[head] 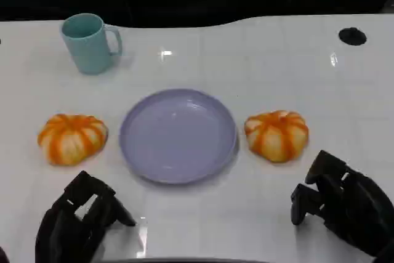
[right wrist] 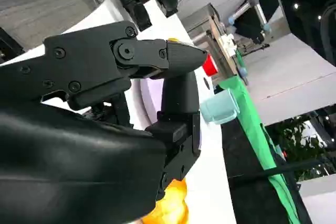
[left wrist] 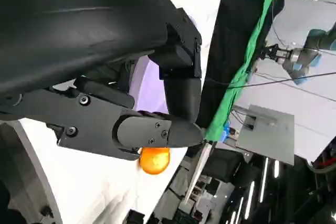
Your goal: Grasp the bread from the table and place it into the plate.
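Both hands hover empty, fingers closed: left hand (head: 77, 217), right hand (head: 341, 204). Right bread (head: 277, 135) lies at its 11 o'clock, beside the plate (head: 178, 173).

I see a white worktop (head: 258, 214). On it lie a purple plate (head: 178, 135) in the middle, one bread (head: 72, 138) just left of it, another bread (head: 277, 135) just right, and a teal mug (head: 90, 43) far left.

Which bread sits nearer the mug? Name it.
The bread left of the plate, on the mug's side; the other bread lies right of the plate.
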You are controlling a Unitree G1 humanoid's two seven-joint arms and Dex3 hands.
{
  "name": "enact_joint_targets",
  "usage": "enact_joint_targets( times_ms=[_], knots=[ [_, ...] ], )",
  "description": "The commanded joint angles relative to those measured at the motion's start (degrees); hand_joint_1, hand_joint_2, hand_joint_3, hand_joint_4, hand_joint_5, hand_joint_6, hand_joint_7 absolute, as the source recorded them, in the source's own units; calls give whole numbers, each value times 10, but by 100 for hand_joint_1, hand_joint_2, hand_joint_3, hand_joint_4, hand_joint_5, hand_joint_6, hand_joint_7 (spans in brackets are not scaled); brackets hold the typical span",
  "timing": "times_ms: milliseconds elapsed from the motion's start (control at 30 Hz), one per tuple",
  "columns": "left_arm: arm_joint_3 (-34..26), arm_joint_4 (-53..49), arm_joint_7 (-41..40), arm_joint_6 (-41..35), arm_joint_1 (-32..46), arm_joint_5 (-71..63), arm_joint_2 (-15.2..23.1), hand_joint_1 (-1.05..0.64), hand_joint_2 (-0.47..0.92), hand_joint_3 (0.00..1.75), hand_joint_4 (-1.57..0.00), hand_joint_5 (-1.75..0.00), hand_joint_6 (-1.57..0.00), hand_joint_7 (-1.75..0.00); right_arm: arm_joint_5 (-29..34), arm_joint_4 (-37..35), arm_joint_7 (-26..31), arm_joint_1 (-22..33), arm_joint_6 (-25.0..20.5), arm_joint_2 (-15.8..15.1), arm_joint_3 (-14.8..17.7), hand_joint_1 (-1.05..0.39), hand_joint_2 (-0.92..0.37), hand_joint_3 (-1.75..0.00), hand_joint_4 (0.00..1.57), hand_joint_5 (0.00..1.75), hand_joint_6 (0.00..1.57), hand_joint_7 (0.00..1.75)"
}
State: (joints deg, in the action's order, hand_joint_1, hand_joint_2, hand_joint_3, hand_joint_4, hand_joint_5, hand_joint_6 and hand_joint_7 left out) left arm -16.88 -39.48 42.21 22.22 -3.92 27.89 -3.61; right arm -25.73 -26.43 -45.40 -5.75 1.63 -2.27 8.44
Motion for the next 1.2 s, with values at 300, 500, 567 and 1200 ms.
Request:
enact_joint_targets(
  times_ms=[300,500,567,1200],
  knots=[
    [-1,3,3,5,-2,-1,8,-55,92,27,-62,-175,-51,-151,-2,-2,-3,1,3,-4,5,-43,-92,-42,66,175,43,175],
    [-1,9,0,0,1,0,6,-56,92,26,-62,-175,-51,-151,-2,2,-1,2,0,-6,4,-43,-92,-40,66,175,43,175],
    [0,8,1,1,0,-2,7,-56,92,26,-61,-175,-51,-151,0,3,0,2,1,-7,3,-43,-92,-41,65,175,42,175],
    [0,-1,0,7,-7,-5,4,-56,92,25,-63,-175,-52,-151,75,25,32,-7,141,-28,-14,-48,-92,-33,43,165,45,125]
  ],
)
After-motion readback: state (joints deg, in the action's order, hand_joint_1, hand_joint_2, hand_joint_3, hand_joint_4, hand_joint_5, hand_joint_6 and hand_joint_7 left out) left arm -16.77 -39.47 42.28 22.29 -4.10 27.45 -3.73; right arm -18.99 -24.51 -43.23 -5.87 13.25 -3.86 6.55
